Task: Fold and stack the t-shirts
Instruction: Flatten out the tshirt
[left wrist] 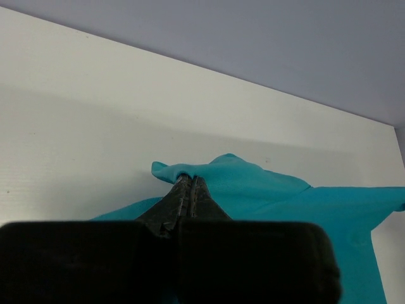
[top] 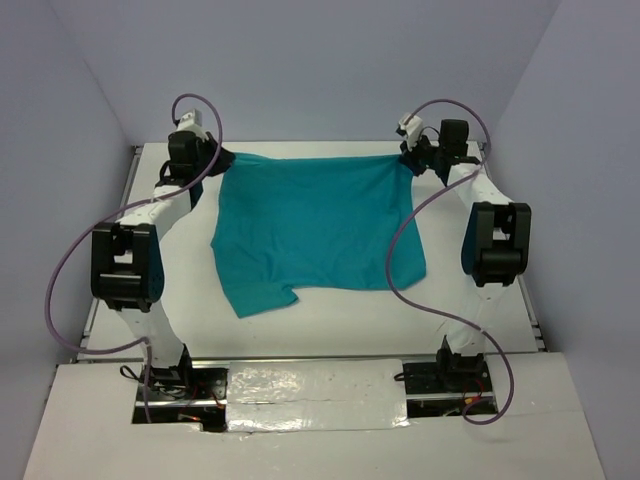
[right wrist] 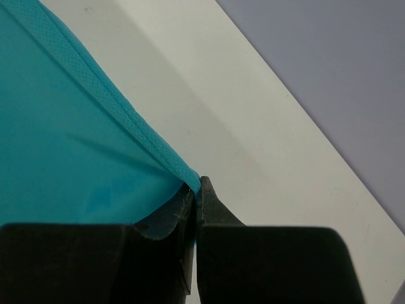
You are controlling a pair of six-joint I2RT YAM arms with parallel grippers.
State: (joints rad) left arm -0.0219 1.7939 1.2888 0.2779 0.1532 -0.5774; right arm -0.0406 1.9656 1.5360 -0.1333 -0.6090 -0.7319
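A plain teal t-shirt [top: 315,225] hangs stretched between my two grippers at the far side of the table, its lower part draped toward the table's middle. My left gripper [top: 222,157] is shut on the shirt's far left corner. In the left wrist view the gripper [left wrist: 188,180] pinches a bunched fold of the teal cloth [left wrist: 253,187]. My right gripper [top: 410,158] is shut on the far right corner. In the right wrist view the gripper [right wrist: 198,188] clamps the shirt's hemmed edge [right wrist: 107,101]. No tag shows.
The white table [top: 330,320] has grey walls close on the left, right and far sides. Purple cables [top: 400,250] loop from both arms, the right one over the shirt's right edge. Foil-like tape [top: 315,385] covers the near edge between the arm bases.
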